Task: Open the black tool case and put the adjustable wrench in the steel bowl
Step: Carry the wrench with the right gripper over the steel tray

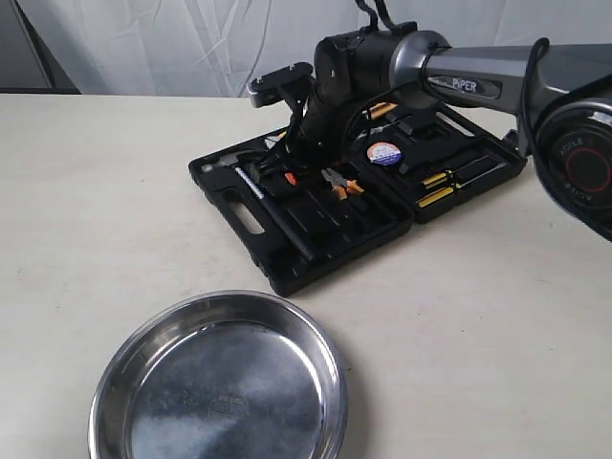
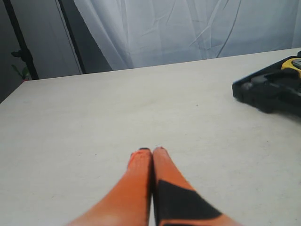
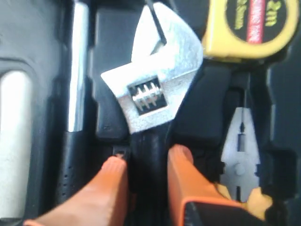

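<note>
**Claw on the wrench:** The right arm's orange-fingered claw is just above the open black plastic tool case, which lies toward the far edge of the pale table. Its two fingers stand a handle's width apart. They sit tight against both sides of the black handle of the small silver-headed adjustable wrench, which is held lifted just above the case. In the case lie a chrome-shafted hammer with a black grip, a yellow tape measure and orange-handled pliers. The wide, shallow stainless-steel bowl sits at the table's near edge, well apart from the case. The left arm's claw hangs over bare tabletop, its fingers pressed together and holding nothing.
</note>
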`<state>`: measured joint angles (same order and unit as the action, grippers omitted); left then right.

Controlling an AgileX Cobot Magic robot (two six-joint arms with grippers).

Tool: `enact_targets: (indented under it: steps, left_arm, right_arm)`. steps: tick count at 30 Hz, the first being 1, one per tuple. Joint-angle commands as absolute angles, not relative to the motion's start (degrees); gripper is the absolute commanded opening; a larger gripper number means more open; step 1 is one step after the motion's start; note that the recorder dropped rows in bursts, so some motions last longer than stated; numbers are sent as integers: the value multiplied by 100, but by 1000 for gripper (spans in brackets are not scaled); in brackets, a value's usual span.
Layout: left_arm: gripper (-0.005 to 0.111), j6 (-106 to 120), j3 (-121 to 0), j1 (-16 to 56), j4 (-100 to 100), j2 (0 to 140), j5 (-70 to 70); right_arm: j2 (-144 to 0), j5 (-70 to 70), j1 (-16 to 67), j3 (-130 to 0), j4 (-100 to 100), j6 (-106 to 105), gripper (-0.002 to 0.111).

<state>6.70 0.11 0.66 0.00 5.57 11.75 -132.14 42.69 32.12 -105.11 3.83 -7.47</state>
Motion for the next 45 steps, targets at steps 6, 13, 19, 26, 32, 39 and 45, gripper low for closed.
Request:
enact_targets:
  steps: [6,13,19,26,32,39,45]
  left_arm:
    - [0,642,0,115,0,535,1116]
    - [0,642,0,115,0,535,1116]
    - [0,642,0,115,0,535,1116]
    - [0,642,0,115,0,535,1116]
    - [0,642,0,115,0,535,1116]
    - [0,642,0,115,0,535,1116]
    - [0,642,0,115,0,535,1116]
  right_arm:
    - [-12594,4779,3215,-10545,380,-815,-1]
    - [-11863,5361,3338,-10210,1446,-1712,-1]
    - [-11055,5321,3979,-9086,1533,-1738,-1]
    - [-10465,4624,5176,-7722,1752,-1790,-1]
    - [-10503,3777,5500,-6831,1874,-1804,-1]
    - [-10698,3051,5505,-6409,1894,-2007,-1]
    - [-11125,2979,5505,-6427,2124,-1997,-1]
